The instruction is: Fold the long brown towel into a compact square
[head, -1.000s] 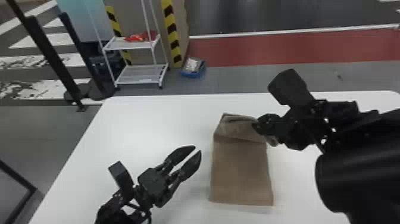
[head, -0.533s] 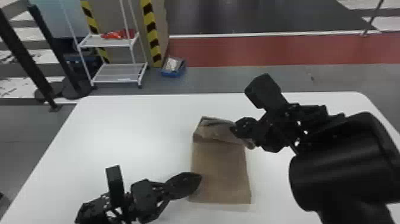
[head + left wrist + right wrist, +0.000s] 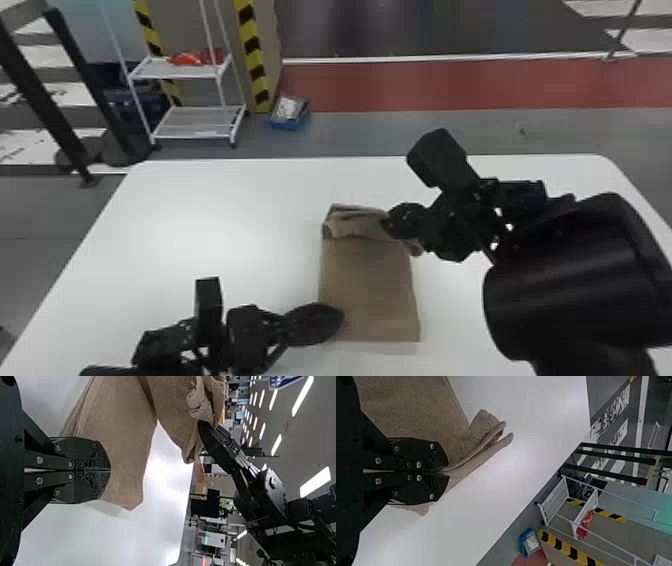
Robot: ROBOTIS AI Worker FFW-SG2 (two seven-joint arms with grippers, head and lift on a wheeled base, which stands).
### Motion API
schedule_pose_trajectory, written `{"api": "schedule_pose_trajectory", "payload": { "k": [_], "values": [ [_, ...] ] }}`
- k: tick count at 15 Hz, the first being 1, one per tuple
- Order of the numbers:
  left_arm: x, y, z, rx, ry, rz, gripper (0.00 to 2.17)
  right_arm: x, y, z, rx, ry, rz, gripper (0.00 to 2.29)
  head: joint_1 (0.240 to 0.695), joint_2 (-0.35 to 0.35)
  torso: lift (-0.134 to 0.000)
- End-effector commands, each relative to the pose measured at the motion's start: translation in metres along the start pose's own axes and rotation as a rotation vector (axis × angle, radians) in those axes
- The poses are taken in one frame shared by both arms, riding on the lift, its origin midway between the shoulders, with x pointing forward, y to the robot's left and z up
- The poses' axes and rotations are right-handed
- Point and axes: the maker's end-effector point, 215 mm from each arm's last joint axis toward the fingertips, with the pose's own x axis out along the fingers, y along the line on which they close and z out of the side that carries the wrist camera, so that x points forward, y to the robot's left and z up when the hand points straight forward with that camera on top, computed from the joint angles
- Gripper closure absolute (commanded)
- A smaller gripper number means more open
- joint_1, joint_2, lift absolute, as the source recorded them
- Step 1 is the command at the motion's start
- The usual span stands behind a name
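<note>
Your brown towel (image 3: 370, 287) lies on the white counter (image 3: 200, 225), about at the counter's middle from left to right as you look out from the head. Its long axis runs near to far, almost straight away from you. The near end is flat, with its edge going left to right. The far end carries a rumpled, turned-over band that slants: its left end sits farther off, and its right end comes nearer, down to the right claw (image 3: 384, 225).

That right claw reaches in from the right over the far right part of the towel, pointing left. Its two fingers are brought together on the gathered cloth, and you can see in the right wrist view that layered folds (image 3: 488, 441) stick out beyond the fingertips.

Your left claw (image 3: 342, 317) comes in from the near left and points right, its tips over the left side of the towel's near part. Its fingers are closed up against each other, with the cloth showing behind and past them; you cannot tell whether any of it is caught between them.

On the floor beyond the counter, toward the left, stand a white rack (image 3: 175, 70) with something red (image 3: 197, 57) on its upper shelf and, just right of the rack, a blue bin (image 3: 290, 120).
</note>
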Motion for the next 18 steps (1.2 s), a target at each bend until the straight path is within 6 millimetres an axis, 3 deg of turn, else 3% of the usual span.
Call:
{"api": "schedule_pose_trajectory", "payload": {
  "k": [1, 5, 9, 14, 18],
  "values": [
    [0.004, 0.0, -0.008, -0.015, 0.036, -0.008, 2.15, -0.005, 0.01, 0.002, -0.003, -0.01, 0.022, 1.69, 0.695, 0.074, -0.126],
    [0.006, 0.003, -0.017, -0.044, 0.068, -0.001, 2.15, -0.021, 0.037, 0.004, -0.022, -0.022, 0.119, 1.69, 0.695, 0.085, -0.126],
    [0.007, 0.006, -0.019, -0.059, 0.076, 0.01, 2.15, -0.038, 0.067, -0.009, -0.067, 0.019, 0.223, 1.69, 0.695, 0.101, -0.126],
    [0.006, 0.011, -0.021, -0.077, 0.085, 0.035, 2.15, -0.044, 0.058, -0.026, -0.098, 0.07, 0.167, 1.69, 0.695, 0.092, -0.126],
    [0.007, 0.012, -0.02, -0.078, 0.082, 0.037, 2.15, -0.041, 0.065, -0.033, -0.136, 0.103, 0.158, 1.69, 0.695, 0.078, -0.126]
  ]
}}
